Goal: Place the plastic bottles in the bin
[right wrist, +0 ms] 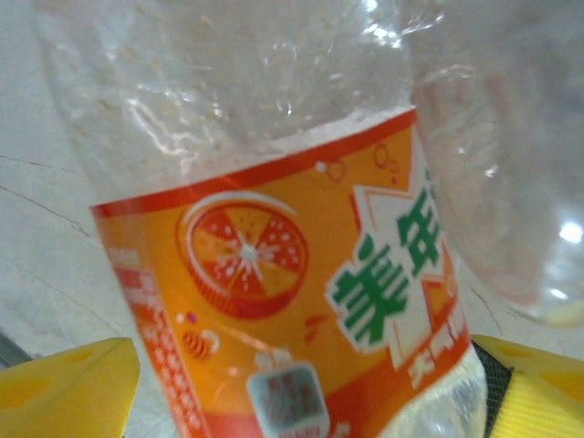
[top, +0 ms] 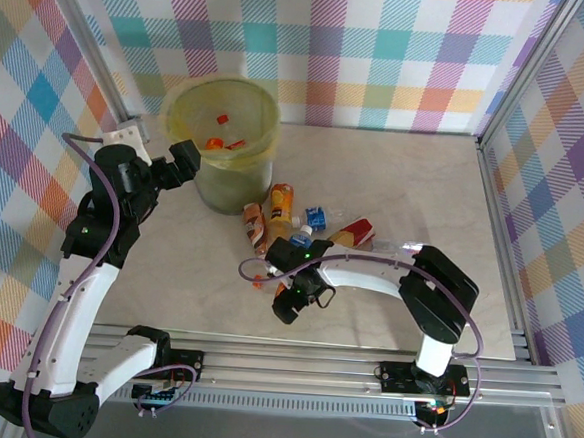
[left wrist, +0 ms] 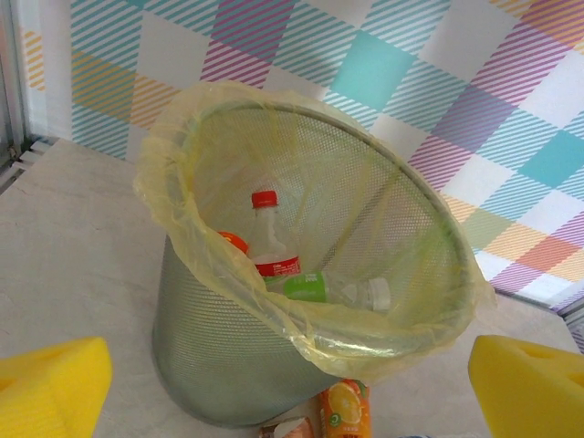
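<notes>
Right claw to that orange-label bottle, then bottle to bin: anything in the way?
Nothing visible between the right claw and the clear plastic bottle with the orange label; it sits between the yellow pads. Toward the round pale-green bin with the yellow liner, other loose bottles lie on the table, so probably lift over them.

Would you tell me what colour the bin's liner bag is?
The liner bag is yellow, seen best in the left wrist view.

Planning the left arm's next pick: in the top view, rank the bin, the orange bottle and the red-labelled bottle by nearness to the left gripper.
1. bin, directly beside the left gripper, on its right.
2. orange bottle, just past the bin's right side.
3. red-labelled bottle, farther right, mid-table.
</notes>
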`<state>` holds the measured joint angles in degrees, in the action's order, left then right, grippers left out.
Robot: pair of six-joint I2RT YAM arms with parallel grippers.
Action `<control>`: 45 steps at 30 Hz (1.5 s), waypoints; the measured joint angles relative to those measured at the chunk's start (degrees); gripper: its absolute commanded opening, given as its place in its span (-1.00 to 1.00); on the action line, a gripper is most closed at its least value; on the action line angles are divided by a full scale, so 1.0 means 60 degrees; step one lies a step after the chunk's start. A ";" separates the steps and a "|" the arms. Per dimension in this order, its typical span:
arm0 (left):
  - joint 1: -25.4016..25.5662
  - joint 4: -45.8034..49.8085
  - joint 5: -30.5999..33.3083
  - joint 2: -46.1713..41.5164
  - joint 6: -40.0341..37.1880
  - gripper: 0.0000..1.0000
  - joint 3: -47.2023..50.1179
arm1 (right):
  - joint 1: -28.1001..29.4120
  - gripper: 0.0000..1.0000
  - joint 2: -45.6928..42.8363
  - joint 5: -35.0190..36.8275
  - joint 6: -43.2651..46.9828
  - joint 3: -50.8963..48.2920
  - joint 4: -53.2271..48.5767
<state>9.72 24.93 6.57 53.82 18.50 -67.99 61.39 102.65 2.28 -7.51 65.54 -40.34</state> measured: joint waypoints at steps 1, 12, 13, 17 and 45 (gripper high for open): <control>0.0000 0.0000 0.0015 0.0000 -0.0004 1.00 0.0000 | 0.0000 0.77 0.0076 -0.0015 0.0018 -0.0022 0.0051; 0.0000 0.0004 0.0080 0.0000 -0.0004 1.00 0.0004 | 0.0033 0.50 0.0259 0.0066 0.0200 -0.0066 0.0062; 0.0000 0.0004 0.0095 0.0000 -0.0007 1.00 0.0004 | 0.0036 0.45 0.0259 0.0073 0.0222 -0.0066 0.0055; 0.0000 0.0004 0.0102 0.0000 -0.0007 1.00 0.0004 | 0.0102 0.29 0.0259 0.0011 0.0350 -0.0066 0.0025; 0.0000 -0.0007 -0.0739 -0.0069 0.0000 1.00 0.0004 | 0.0055 -0.01 -0.3923 0.0929 -0.0357 0.0047 0.1253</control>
<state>9.72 24.88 2.13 53.41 18.50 -67.96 61.71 79.11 7.86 -9.65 65.82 -32.82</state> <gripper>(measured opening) 0.998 0.637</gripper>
